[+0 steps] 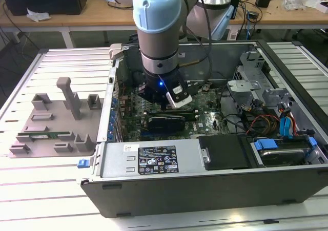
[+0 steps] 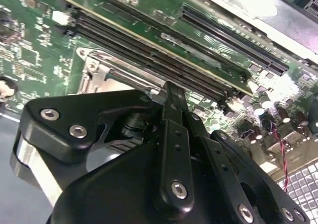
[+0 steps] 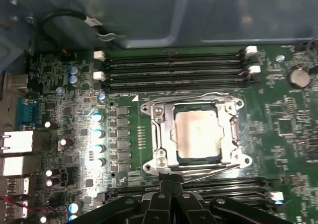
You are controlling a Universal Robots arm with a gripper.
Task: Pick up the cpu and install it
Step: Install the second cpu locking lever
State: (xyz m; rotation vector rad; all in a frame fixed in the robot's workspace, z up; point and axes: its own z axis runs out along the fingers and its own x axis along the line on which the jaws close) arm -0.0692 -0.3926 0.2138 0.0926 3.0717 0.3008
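Note:
The cpu [image 3: 196, 133], a small square chip with a silvery-grey top, lies flat inside the metal-framed socket [image 3: 158, 134] on the green motherboard in the first wrist view. My gripper [image 3: 170, 178] hangs just beside the socket's edge with its black fingers pressed together and nothing between them. In the second wrist view the gripper [image 2: 171, 89] points down at the board next to the socket's metal frame [image 2: 97, 70]. The arm's wrist [image 1: 159, 82] reaches down into the open computer case [image 1: 205, 190] in the exterior view, hiding the socket there.
Black memory slots [image 3: 174, 67] run along the far side of the socket, with more behind the fingers. A grey fixture tray [image 1: 56, 118] holding a green memory stick [image 1: 43, 136] lies at the exterior view's left. Cables [image 1: 266, 121] and a drive bay [image 1: 287, 146] occupy the case's right.

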